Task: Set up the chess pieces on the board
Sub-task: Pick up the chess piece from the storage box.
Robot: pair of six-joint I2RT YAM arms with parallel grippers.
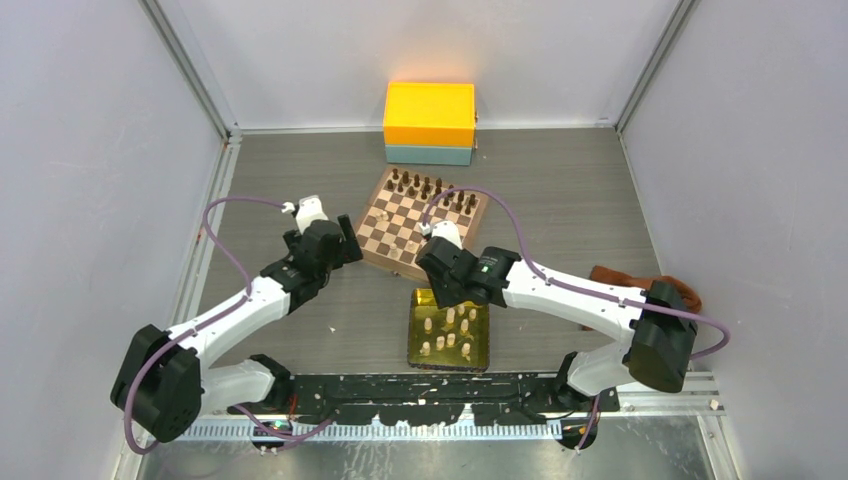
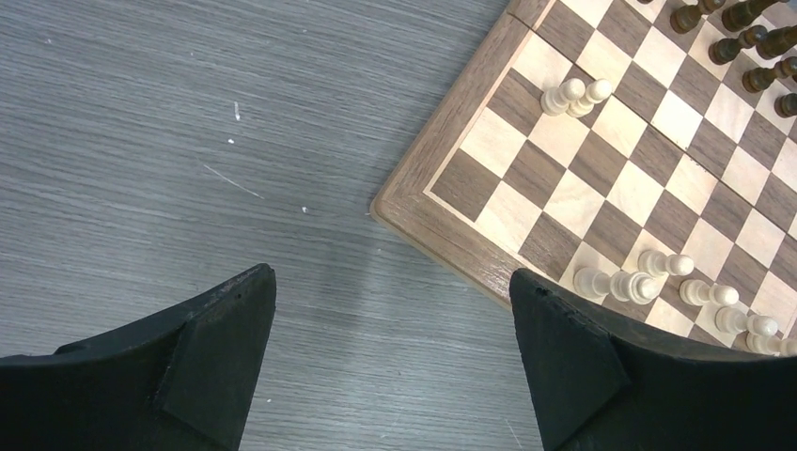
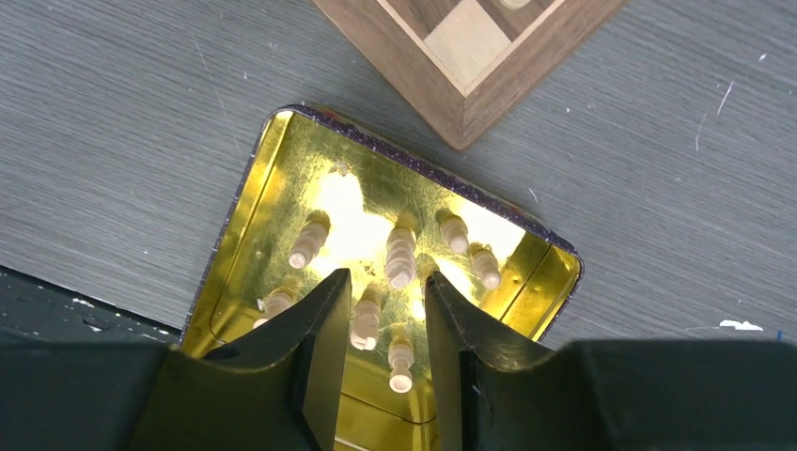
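Grey wood-grain counter (image 1: 300, 180) inside pale walls (image 1: 80, 150) — a yellow box (image 1: 429, 113) sits on a teal box (image 1: 429, 155) at the back, with a brown cloth (image 1: 615, 277) to the right. Left pincer (image 2: 392, 277) hangs wide spread, empty, beside the board's (image 2: 564, 178) near corner. Right pincer (image 3: 385, 282), fingers parted and pinching nothing, hangs over the gold tray (image 3: 246, 202) — about nine cream pieces (image 3: 401, 254) countable inside. Others stand on the board, with dark pieces (image 2: 742, 42) along its far side.

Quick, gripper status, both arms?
Left gripper: open, empty, beside the board corner.
Right gripper: open, holding nothing, over the pale pieces in the gold tin tray.
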